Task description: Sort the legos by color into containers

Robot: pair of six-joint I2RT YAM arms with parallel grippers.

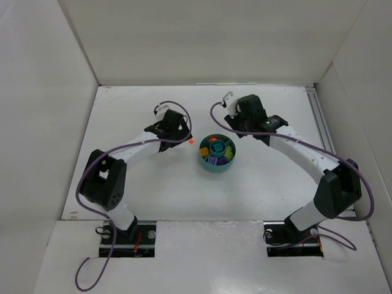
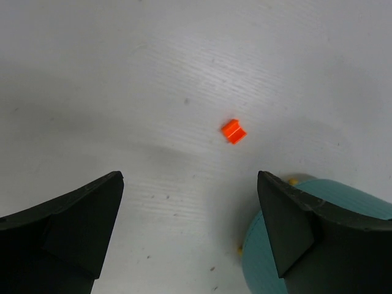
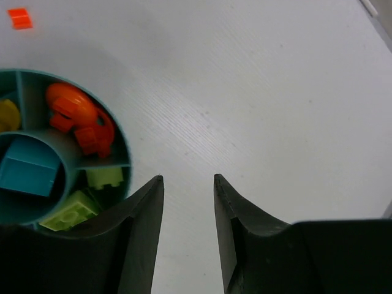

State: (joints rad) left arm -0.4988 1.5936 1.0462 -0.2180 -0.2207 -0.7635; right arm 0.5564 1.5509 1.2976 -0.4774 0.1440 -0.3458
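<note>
The round teal dish (image 1: 215, 168) sits mid-table, its compartments holding sorted legos: orange pieces (image 3: 79, 116), a teal brick (image 3: 27, 168) in the centre cup, lime green ones (image 3: 92, 196) and a yellow one (image 3: 7, 115). One small orange lego (image 1: 192, 141) lies on the table just left of the dish, and it also shows ahead of the left fingers (image 2: 233, 131). My left gripper (image 2: 190, 177) hangs wide open above the table a little short of that lego, with nothing between its fingers. My right gripper (image 3: 188, 177) is open and empty, beside the dish's rim (image 3: 125, 147).
White walls close in the table on the left, back and right. The dish's wall (image 2: 355, 199) lies partly behind the left gripper's right finger. Two tiny yellow bits (image 2: 293, 181) show at the dish's foot.
</note>
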